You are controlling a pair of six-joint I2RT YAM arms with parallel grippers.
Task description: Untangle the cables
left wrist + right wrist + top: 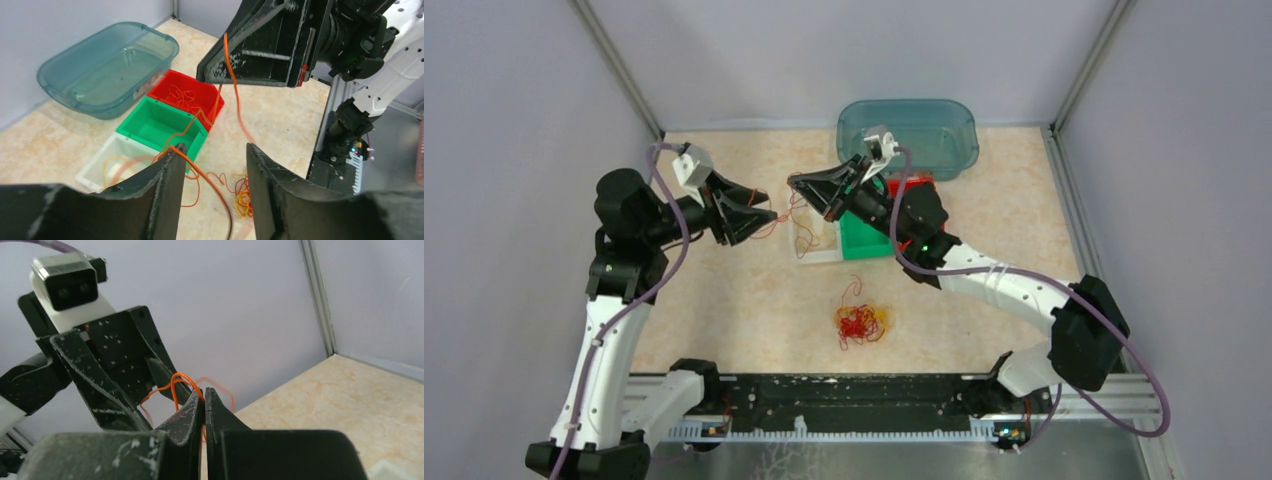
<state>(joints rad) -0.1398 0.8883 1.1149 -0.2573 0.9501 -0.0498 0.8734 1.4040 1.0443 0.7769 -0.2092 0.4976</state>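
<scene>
Right fingers [200, 402] pinched shut on an orange wire [231, 60], left fingers [175, 162] half parted with wire merely draped over one tip, the tangled clump [861, 322] on the worktop [724, 300] at 6 o'clock from the bins [856, 243]: pulling apart now would likely slip the unclamped end free.

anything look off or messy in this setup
Yes. An orange wire pinched in the shut right gripper hangs in the air and is draped over one finger of the open left gripper, as if snagged. A tangled clump of red, orange and yellow wires lies loose on the table.
</scene>
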